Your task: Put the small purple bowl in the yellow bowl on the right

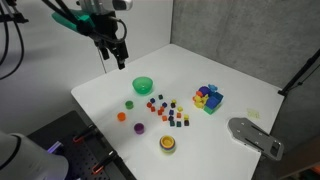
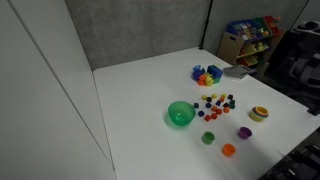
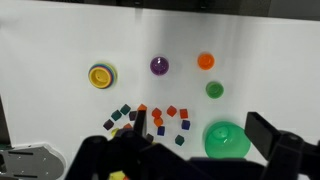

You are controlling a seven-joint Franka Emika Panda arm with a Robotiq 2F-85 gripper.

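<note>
The small purple bowl (image 1: 138,127) (image 2: 244,132) (image 3: 159,66) sits upright on the white table, between a tiny orange bowl (image 1: 122,116) (image 3: 206,61) and the yellow bowl (image 1: 168,144) (image 2: 260,113) (image 3: 101,75), which has a yellow centre. My gripper (image 1: 113,54) (image 3: 200,125) is open and empty. It hangs high above the table's far side, well away from both bowls. In the wrist view its fingers frame a bigger green bowl (image 3: 225,140). The gripper does not show in the exterior view from the opposite side.
The green bowl (image 1: 143,86) (image 2: 180,114), a tiny green bowl (image 1: 130,102) (image 3: 214,89), scattered small cubes (image 1: 165,110) (image 3: 150,118) and a multicoloured block pile (image 1: 208,98) (image 2: 206,74) lie on the table (image 1: 230,70). A grey plate (image 1: 255,135) sits at its edge.
</note>
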